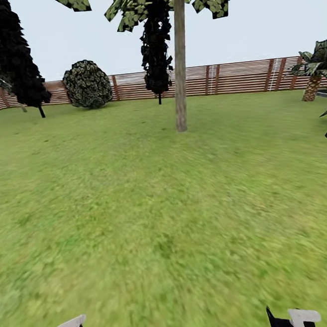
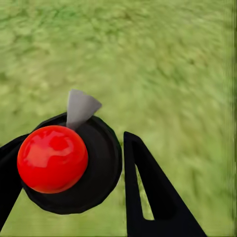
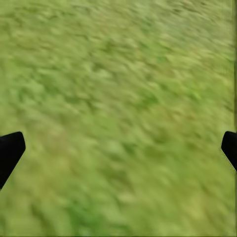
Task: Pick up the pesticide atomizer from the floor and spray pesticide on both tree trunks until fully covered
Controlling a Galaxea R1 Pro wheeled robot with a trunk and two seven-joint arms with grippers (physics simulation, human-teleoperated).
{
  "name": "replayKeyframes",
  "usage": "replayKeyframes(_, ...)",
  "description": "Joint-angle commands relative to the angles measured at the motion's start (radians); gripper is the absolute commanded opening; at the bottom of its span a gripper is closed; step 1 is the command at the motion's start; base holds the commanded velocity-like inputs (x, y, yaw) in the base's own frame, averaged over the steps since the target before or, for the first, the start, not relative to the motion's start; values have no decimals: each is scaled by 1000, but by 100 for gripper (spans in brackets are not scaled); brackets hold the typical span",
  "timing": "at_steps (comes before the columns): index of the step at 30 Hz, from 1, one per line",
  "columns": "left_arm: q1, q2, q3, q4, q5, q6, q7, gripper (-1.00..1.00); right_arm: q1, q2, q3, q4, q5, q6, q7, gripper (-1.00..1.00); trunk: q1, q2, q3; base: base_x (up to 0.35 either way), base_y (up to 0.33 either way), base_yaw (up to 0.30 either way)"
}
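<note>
The left gripper (image 2: 69,173) is closed around the sprayer (image 2: 74,165) with the red ball top. The right gripper (image 3: 118,153) is wide open, holding nothing, above the grass (image 1: 163,208). A tall tree trunk (image 1: 179,72) stands far ahead.

green lawn (image 1: 138,211), brown slatted fence (image 1: 235,76), round bush (image 1: 87,84), pale sky (image 1: 250,25)

Left fingers (image 2: 148,197) grip something; right fingers (image 3: 10,150) spread wide.

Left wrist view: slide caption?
Left gripper shut on black round atomizer with glossy red ball top above blurred green lawn.
</note>
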Motion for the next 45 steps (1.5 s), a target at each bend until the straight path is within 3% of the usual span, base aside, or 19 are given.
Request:
replayKeyframes(1,0,0,-2,0,4,-3,2,-100,-1,0,1,1,-5,-3,0,100,0,0,-1,338,0,-131)
replayKeyframes(45,0,1,-2,0,4,-3,2,-100,-1,0,1,1,-5,-3,-1,100,0,0,-1,338,0,-6)
